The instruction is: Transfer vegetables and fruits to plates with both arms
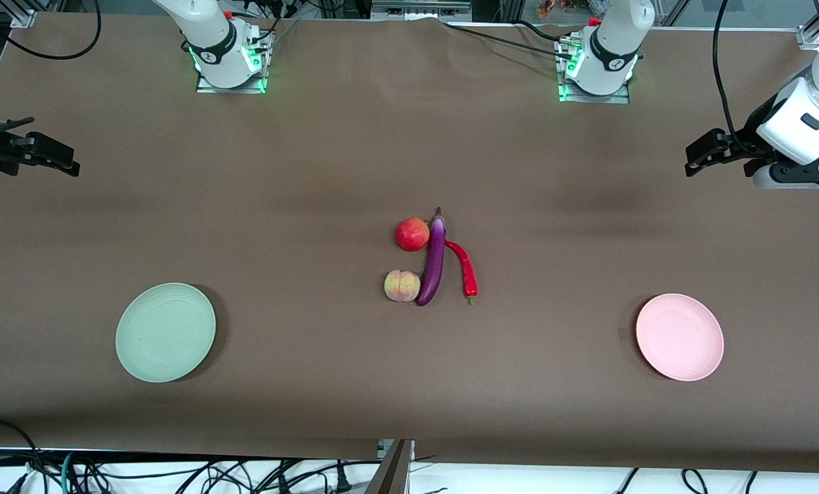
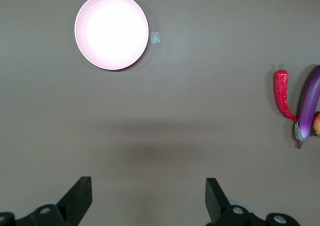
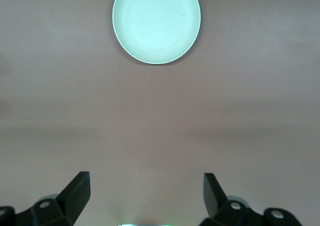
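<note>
The purple eggplant [image 1: 434, 261] lies mid-table. The red apple-like fruit [image 1: 411, 234] and the peach [image 1: 401, 285] touch it on the side toward the right arm's end. The red chili [image 1: 466, 267] lies on its side toward the left arm's end. The green plate [image 1: 165, 332] is toward the right arm's end and the pink plate [image 1: 679, 337] toward the left arm's end; both are bare. My left gripper [image 1: 696, 156] is open and empty over bare table at its end; its wrist view shows the gripper [image 2: 149, 196], pink plate [image 2: 111, 30], chili [image 2: 282, 93] and eggplant [image 2: 307, 105]. My right gripper [image 1: 66, 159] is open and empty at its end; its wrist view shows the gripper [image 3: 146, 193] and green plate [image 3: 156, 23].
The arm bases [image 1: 230, 65] [image 1: 596, 75] with green lights stand at the table's back edge. A small pale tape mark [image 1: 621, 333] lies beside the pink plate. Cables [image 1: 176, 473] hang below the table's near edge.
</note>
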Tool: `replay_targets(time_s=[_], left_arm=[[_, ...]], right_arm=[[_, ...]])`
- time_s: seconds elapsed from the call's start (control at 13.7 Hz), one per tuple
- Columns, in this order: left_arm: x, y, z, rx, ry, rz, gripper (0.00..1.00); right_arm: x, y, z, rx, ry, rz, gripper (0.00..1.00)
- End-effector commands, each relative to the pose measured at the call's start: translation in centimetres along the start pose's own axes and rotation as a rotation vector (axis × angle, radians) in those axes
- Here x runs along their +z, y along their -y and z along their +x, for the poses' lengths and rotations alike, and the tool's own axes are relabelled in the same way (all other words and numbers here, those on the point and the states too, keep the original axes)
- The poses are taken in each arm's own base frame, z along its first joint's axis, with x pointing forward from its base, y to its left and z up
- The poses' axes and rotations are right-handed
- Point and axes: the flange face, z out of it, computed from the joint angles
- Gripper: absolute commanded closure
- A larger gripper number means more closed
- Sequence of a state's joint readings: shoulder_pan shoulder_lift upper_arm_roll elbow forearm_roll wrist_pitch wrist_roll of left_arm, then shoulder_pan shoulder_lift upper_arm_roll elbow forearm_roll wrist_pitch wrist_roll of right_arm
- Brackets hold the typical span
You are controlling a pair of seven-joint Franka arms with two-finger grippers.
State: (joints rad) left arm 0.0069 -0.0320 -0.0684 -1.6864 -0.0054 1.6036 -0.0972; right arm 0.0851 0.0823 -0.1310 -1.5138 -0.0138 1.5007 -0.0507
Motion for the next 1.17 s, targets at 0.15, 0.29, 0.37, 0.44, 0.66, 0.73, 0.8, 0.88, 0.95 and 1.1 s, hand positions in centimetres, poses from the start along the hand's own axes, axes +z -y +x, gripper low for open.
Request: replay_targets(time_s=[0.15, 0.29, 0.37, 0.44, 0.66, 0.73, 0.8, 0.88, 0.95, 1.1], left_arm=[[-0.3, 0.2, -0.3, 0.014, 0.020, -0.008, 0.00], [-0.2, 0.3, -0.6, 0.017, 0.040, -0.007, 0.00], [-0.2, 0.2, -0.6, 0.019, 0.042, -0.007, 0.00], [-0.2, 0.3, -0.6, 0.017, 0.042, -0.007, 0.00], [-0.2, 0.2, -0.6, 0.020, 0.042, -0.007, 0.00], [0.1, 0.2, -0.5, 0.020, 0.046, -0.006, 0.00], [0.7, 0.2, -0.1, 0.017, 0.060, -0.006, 0.00], [1.0, 0.2, -0.2, 0.019, 0.073, -0.007, 0.00], [1.4, 0.1, 0.0, 0.020, 0.088, -0.006, 0.00], [2.7, -0.4, 0.5, 0.023, 0.116, -0.015, 0.00]], right_arm=[[-0.5, -0.1, 0.0, 0.004, -0.010, 0.015, 0.00], [-0.5, -0.2, 0.0, 0.005, -0.009, 0.016, 0.00], [-0.5, -0.1, 0.0, 0.004, -0.009, 0.015, 0.00], [-0.5, -0.1, 0.0, 0.004, -0.010, 0.015, 0.00], [-0.5, -0.2, 0.0, 0.005, -0.010, 0.016, 0.00], [-0.5, -0.2, 0.0, 0.005, -0.010, 0.016, 0.00], [-0.5, -0.2, 0.0, 0.005, -0.010, 0.016, 0.00], [-0.6, -0.1, 0.0, 0.005, -0.012, 0.015, 0.00], [-0.6, -0.1, 0.0, 0.004, -0.012, 0.015, 0.00], [-0.6, -0.1, 0.1, 0.000, -0.015, 0.020, 0.00]])
